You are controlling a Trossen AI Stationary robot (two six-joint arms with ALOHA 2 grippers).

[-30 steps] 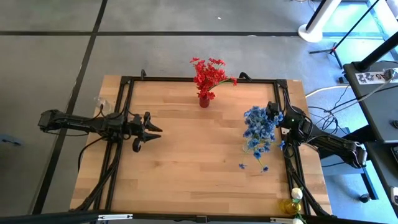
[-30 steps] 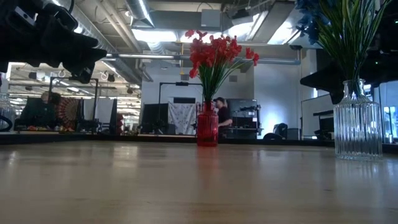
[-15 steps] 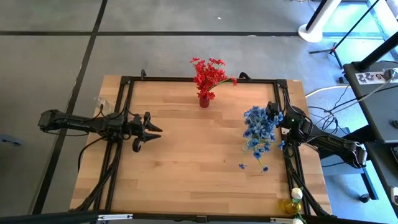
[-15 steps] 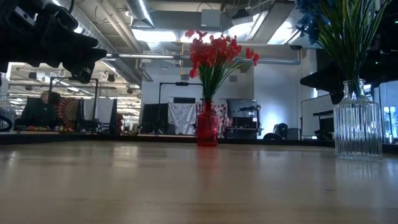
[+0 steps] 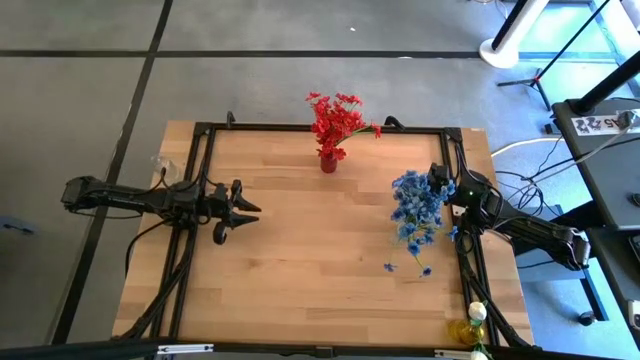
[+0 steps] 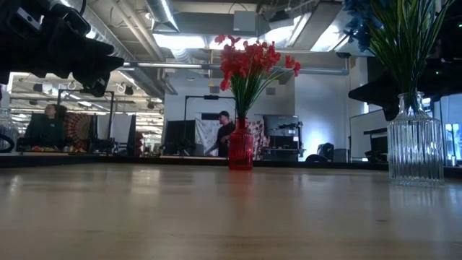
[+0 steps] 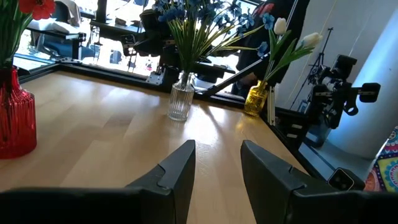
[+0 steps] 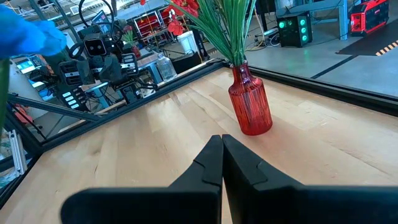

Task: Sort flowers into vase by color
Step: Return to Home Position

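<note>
Red flowers [image 5: 335,118] stand in a red vase [image 5: 328,163] near the table's far edge. Blue flowers [image 5: 416,208] fill a clear ribbed vase [image 6: 415,148] on the right side. White flowers [image 7: 292,43] stand in a yellow vase [image 5: 466,328] at the near right corner. My left gripper [image 5: 250,210] hovers open over the left part of the table, pointing right, its open fingers plain in the left wrist view [image 7: 217,168]. My right gripper [image 8: 221,142] is shut and hovers just beyond the blue bunch [image 5: 437,178], pointing toward the red vase [image 8: 250,107].
Two blue blossoms [image 5: 388,266] [image 5: 425,271] reach out over the wood on stems from the blue bunch. A black frame [image 5: 320,128] runs around the tabletop. The wide middle of the table [image 5: 320,240] is bare wood. A person [image 6: 222,133] stands in the room beyond.
Neither arm nor any flower has moved. Only a person in the room beyond the table has walked from right to left behind the red vase.
</note>
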